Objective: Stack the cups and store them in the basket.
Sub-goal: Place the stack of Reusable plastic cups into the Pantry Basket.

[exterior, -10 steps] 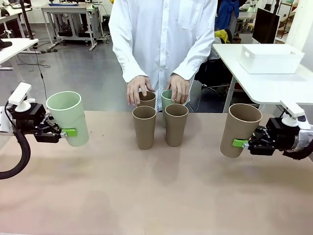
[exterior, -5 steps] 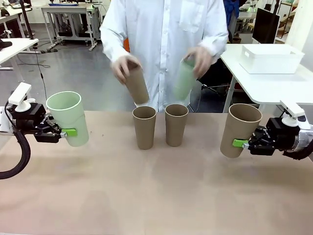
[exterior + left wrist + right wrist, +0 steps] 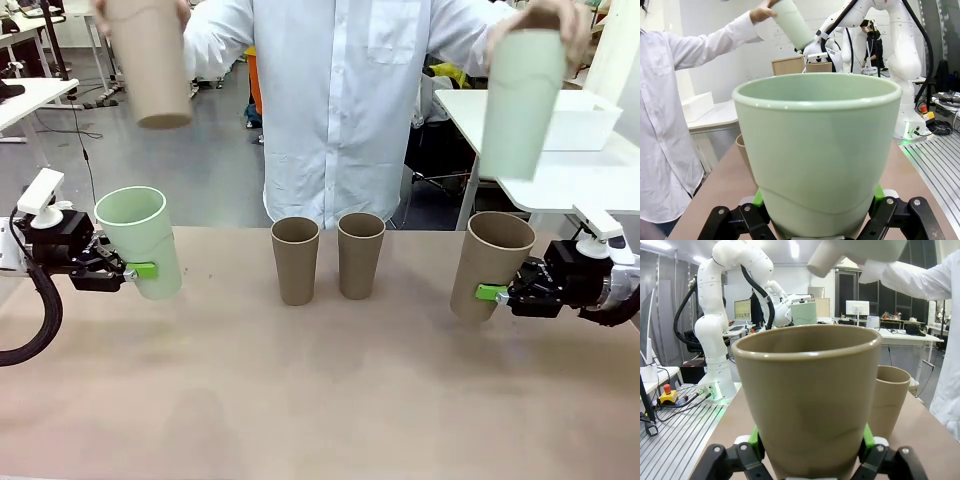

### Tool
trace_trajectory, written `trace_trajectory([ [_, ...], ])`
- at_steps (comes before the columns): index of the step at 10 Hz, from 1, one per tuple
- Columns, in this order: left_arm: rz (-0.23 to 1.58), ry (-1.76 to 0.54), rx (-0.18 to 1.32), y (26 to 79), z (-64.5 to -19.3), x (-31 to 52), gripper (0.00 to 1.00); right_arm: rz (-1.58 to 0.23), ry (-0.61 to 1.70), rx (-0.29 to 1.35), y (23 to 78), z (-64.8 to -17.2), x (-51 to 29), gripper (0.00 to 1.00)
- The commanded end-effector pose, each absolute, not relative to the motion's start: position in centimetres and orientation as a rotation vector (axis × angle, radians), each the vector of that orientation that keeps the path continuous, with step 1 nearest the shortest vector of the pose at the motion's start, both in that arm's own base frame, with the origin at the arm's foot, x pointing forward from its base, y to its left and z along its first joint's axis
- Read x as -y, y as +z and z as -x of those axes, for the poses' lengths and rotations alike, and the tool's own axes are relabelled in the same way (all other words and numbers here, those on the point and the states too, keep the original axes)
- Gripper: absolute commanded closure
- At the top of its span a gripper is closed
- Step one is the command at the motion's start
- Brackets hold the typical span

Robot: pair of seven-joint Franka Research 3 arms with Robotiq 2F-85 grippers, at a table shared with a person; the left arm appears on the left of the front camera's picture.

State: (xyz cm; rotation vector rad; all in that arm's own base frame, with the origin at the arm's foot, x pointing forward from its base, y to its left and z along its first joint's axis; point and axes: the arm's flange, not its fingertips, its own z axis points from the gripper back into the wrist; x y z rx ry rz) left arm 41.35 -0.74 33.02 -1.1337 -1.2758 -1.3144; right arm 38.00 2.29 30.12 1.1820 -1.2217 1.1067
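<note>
A mint cup (image 3: 140, 240) is being clamped upright by the left gripper (image 3: 145, 270), mid-left, straight beneath the brown cup (image 3: 150, 60) held high by the person (a tan cup (image 3: 490, 262) likewise by the right gripper (image 3: 488, 292)).

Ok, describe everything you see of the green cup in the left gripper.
The green cup is a pale mint, matte, handleless tumbler tapering from a wide rounded rim to a narrower base. It is mouth-up, leaning slightly, and looks empty. The left gripper is shut on its lower part, green pads on opposite sides, apparently holding it well above the table at its left side. Nothing else touches it.
</note>
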Motion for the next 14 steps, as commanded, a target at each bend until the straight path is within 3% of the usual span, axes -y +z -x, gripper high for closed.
trace_trajectory([
  [1,1.141,-1.318,1.286,33.25,-41.43,0.78,0.15,-1.177,1.110,1.229,30.42,-38.06,-2.30,0.15],
  [14,1.141,-1.318,1.286,33.25,-41.43,0.78,0.15,-1.177,1.110,1.229,30.42,-38.06,-2.30,0.15],
])
